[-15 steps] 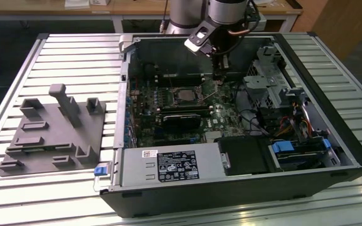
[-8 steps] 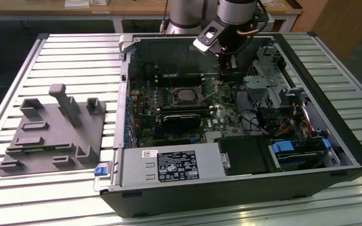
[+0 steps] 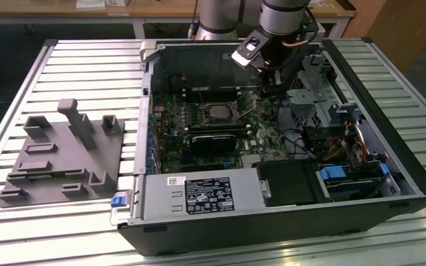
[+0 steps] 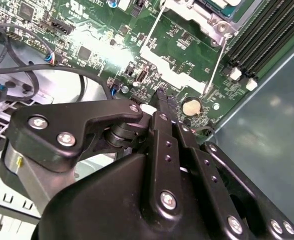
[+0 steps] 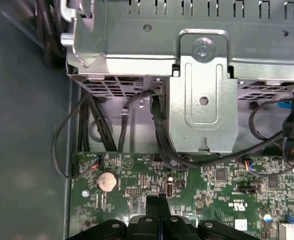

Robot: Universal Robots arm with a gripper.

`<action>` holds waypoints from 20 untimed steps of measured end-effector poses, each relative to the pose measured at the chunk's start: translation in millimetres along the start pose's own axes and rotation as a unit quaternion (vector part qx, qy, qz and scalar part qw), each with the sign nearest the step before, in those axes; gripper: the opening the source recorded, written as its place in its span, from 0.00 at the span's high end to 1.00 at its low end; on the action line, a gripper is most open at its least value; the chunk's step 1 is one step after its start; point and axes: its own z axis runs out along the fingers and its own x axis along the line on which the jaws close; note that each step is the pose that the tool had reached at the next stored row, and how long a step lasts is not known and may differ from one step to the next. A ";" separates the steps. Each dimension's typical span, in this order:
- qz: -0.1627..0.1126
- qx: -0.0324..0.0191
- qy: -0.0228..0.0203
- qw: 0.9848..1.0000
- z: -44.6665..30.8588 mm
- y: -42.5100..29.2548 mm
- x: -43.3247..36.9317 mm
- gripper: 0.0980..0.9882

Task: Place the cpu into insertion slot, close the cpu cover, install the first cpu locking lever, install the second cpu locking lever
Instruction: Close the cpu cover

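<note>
**Nothing held**

The insertion slot lies near the gripper, toward the exterior view's left. The second wrist view adds a thin silver lever close by the tips, which are pressed together and empty.

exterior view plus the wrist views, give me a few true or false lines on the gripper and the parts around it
1. The gripper is above the green board inside the open computer case. True.
2. The grey fixture lies at the exterior view's right of the case. False: it lies at the exterior view's left, on the slatted table.
3. A round coin battery sits on the board near the gripper's tip. True, in both wrist views.
4. The gripper carries the chip. False: it is shut on nothing, and the chip lies in the socket.
</note>
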 end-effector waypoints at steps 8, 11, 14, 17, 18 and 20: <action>0.000 0.001 0.000 1.000 6.3 0.9 0.0 0.99; 0.000 0.001 0.000 1.000 6.4 0.9 0.0 0.99; 0.000 0.006 0.000 1.000 6.5 1.0 0.0 0.99; 0.000 0.020 0.000 1.000 6.7 1.3 0.0 0.99; 0.000 0.025 0.000 1.000 6.8 1.4 0.0 0.99; 0.000 0.032 0.000 0.999 6.9 1.6 0.1 0.99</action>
